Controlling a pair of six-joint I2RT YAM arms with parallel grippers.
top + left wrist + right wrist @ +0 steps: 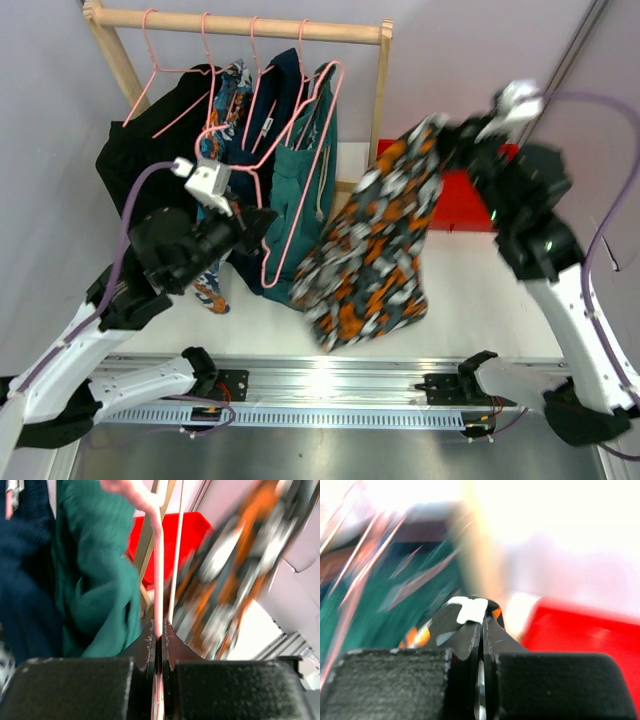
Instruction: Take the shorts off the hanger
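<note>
Right now the black-orange-white patterned shorts [375, 240] hang in the middle of the top view, a little right of centre. Their top corner is pinched in the right gripper [447, 132] at upper right, and the cloth drapes down and leftward over the table [480, 290]. In the right wrist view the jaws are pressed together on a fold of this patterned fabric.

Just left of them a pink hanger [159, 580] slants downward, and the left gripper [262, 222] has its jaws clamped tight on the thin wire. The left wrist view shows the wire running straight between the closed fingertips.

Behind that hanger the teal shorts [305, 170] hang from the wooden rack [240, 22] at the top of the frame. Further left along the rail come the navy shorts [275, 110], the blue-orange-white patterned shorts [222, 110] and the black shorts [150, 150]. A red bin [460, 200] sits at right, behind the held shorts.
</note>
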